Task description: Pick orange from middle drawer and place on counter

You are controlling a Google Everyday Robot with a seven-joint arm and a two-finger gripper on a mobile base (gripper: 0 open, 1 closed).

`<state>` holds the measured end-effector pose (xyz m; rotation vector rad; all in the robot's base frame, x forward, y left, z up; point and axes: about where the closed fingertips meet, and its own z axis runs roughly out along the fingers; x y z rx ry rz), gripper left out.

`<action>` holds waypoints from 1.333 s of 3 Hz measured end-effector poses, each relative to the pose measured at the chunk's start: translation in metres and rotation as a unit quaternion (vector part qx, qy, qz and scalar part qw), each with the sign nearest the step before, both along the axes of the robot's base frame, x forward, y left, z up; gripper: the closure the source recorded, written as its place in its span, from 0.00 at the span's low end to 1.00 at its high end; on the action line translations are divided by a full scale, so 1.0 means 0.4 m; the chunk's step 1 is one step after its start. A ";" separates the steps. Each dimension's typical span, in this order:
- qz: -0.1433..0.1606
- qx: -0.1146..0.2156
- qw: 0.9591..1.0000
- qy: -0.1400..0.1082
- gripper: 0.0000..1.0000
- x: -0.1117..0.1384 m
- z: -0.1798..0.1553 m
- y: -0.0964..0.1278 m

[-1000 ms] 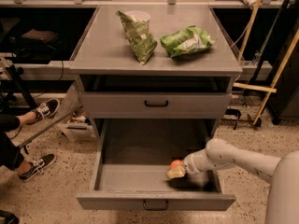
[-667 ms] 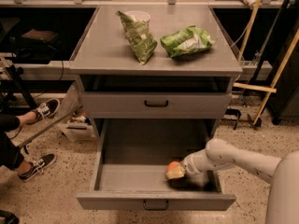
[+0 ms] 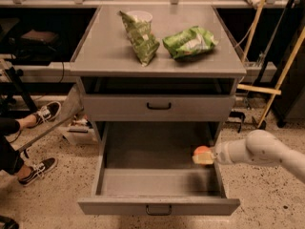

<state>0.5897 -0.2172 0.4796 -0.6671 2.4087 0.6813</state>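
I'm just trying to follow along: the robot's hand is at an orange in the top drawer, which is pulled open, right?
Not quite. The camera view shows the top drawer shut; the open one is the drawer below it. The hand is at the orange there, near its right wall.

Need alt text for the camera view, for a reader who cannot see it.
The gripper holds the orange over the right side of the open drawer, the white arm reaching in from the right. A green chip bag, a second bag and a white cup sit on the counter above.
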 end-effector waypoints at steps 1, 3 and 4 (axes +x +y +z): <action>-0.053 0.000 0.998 -0.024 1.00 0.059 0.205 -0.166; -0.079 0.012 0.997 -0.009 1.00 0.162 0.508 -0.332; -0.073 0.007 0.997 -0.026 1.00 0.174 0.586 -0.362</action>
